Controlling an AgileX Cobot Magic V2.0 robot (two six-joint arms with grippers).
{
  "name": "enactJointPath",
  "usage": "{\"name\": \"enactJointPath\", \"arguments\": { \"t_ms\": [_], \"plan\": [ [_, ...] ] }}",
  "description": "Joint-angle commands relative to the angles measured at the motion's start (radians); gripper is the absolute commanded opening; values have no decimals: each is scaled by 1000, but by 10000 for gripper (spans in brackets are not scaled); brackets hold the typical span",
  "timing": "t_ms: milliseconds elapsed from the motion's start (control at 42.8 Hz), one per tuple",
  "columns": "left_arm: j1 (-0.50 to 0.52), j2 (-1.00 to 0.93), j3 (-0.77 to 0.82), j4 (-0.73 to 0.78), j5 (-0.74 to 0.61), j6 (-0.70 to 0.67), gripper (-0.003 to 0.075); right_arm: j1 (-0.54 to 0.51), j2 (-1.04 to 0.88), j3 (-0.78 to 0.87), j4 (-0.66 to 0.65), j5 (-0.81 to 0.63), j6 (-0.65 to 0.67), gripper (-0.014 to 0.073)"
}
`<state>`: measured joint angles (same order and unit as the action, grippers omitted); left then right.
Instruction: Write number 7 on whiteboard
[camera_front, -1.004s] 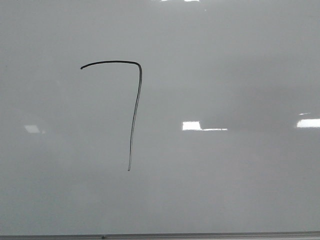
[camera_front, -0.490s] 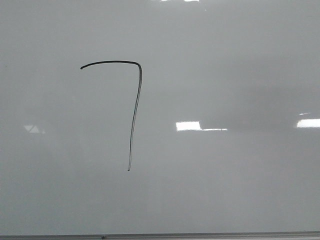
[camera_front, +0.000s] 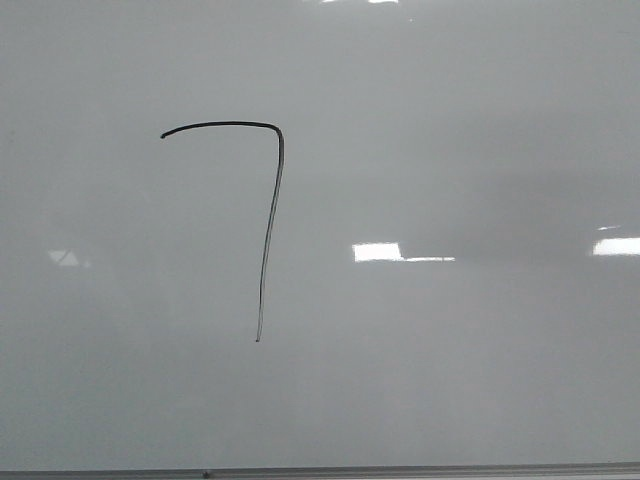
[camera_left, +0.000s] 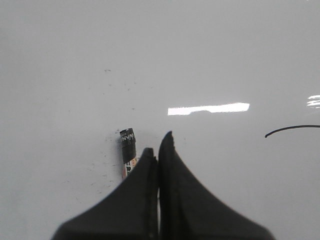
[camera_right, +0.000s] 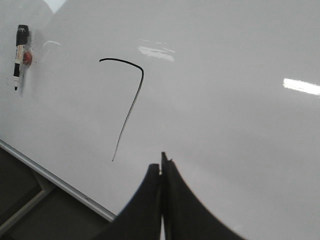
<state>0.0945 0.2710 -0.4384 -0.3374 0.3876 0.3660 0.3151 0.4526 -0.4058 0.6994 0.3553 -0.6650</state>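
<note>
The number 7 (camera_front: 271, 220) is drawn in thin black line on the whiteboard (camera_front: 450, 380), left of centre. No gripper shows in the front view. In the right wrist view the number 7 (camera_right: 131, 106) lies ahead of my right gripper (camera_right: 161, 162), which is shut and empty over the whiteboard (camera_right: 225, 100). In the left wrist view my left gripper (camera_left: 157, 145) is shut over the whiteboard (camera_left: 200, 50). The start of the 7's top stroke (camera_left: 292, 128) shows at the edge. A black-capped marker (camera_left: 128, 144) lies on the board, partly hidden behind one finger, not between the jaws.
The marker (camera_right: 20, 45) rests on the board next to a small red object (camera_right: 27, 57), well away from the 7. A thin metal edge strip (camera_front: 320, 471) bounds the board; it also shows in the right wrist view (camera_right: 50, 180), with dark space beyond it.
The 7 has not changed. One bright light reflection on the board has widened slightly to the left.
</note>
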Motion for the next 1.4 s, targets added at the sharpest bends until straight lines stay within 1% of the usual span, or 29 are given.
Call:
{"name": "enactJointPath", "arguments": {
  "t_ms": [0,23,117,187,350,467,584,677,724,1377],
  "plan": [
    [2,0,-9,21,-98,-8,-20,-7,2,-27,18,-57,-4,-68],
    [-1,-8,-3,38,-98,-27,-20,-7,2,-27,18,-57,-4,-68],
    [-30,-58,42,209,-106,-209,-20,-7,2,-27,18,-57,-4,-68],
    [-61,-109,90,278,-133,-267,-20,-7,2,-27,18,-56,-4,-68],
    [-98,-229,233,283,-224,-266,-20,-7,2,-27,18,-56,-4,-68],
    [-100,-288,333,283,-226,-269,-20,-7,2,-27,18,-56,-4,-68],
    [-100,-289,397,283,-243,-269,-20,-7,2,-27,18,-53,-4,-68],
    [-100,-289,450,283,-313,-269,-20,-7,2,-27,18,-53,-4,-68],
    [-100,-289,449,283,-299,-269,-20,-7,2,-27,18,-53,-4,-68],
    [-100,-289,449,283,-309,-269,-20,-7,2,-27,18,-53,-4,-68]
  ]
}}
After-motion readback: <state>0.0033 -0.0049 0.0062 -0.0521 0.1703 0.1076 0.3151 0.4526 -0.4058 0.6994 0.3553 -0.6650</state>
